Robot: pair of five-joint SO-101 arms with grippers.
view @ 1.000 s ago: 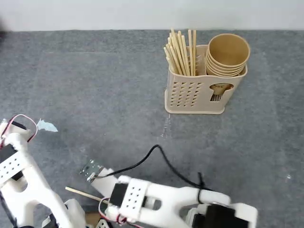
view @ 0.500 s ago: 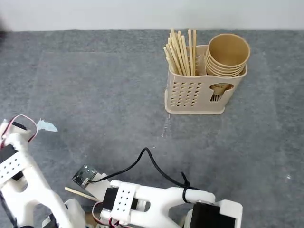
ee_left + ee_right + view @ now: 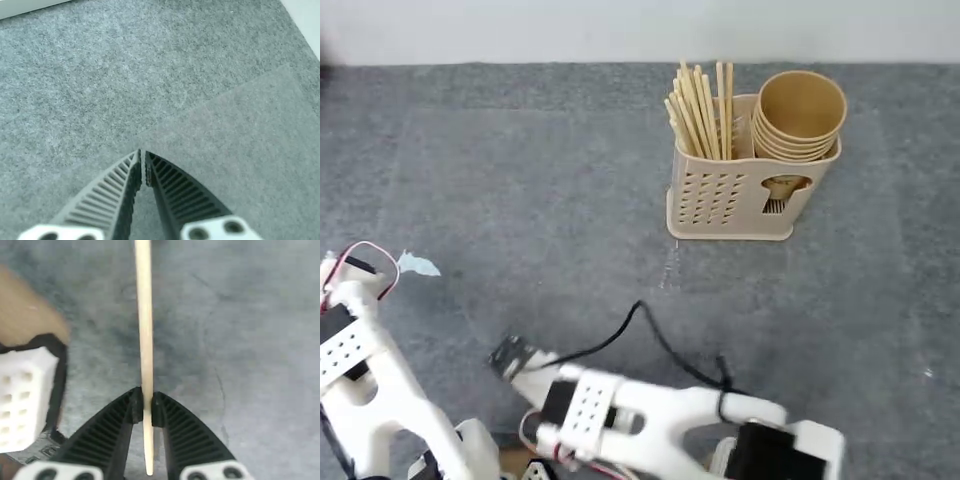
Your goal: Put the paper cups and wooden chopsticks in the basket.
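A beige perforated basket [image 3: 720, 200] stands at the back right of the grey mat. One of its compartments holds several wooden chopsticks [image 3: 700, 105] upright, and the other holds stacked paper cups [image 3: 802, 112]. My right gripper [image 3: 144, 399] is shut on one wooden chopstick [image 3: 144, 315], which runs straight out past the fingertips just above the mat. The right arm [image 3: 620, 410] lies low at the front centre. My left gripper [image 3: 141, 159] is shut with nothing in it over bare mat, and its arm [image 3: 360, 380] is at the front left.
A black cable [image 3: 650, 330] loops over the mat behind the right arm. A small pale scrap [image 3: 417, 264] lies at the left. A white perforated arm part [image 3: 25, 385] sits close beside the right gripper. Open mat stretches between the arms and the basket.
The right arm swung left, then shifted slightly back. The chopstick that lay on the mat at the front left no longer shows there in the high view.
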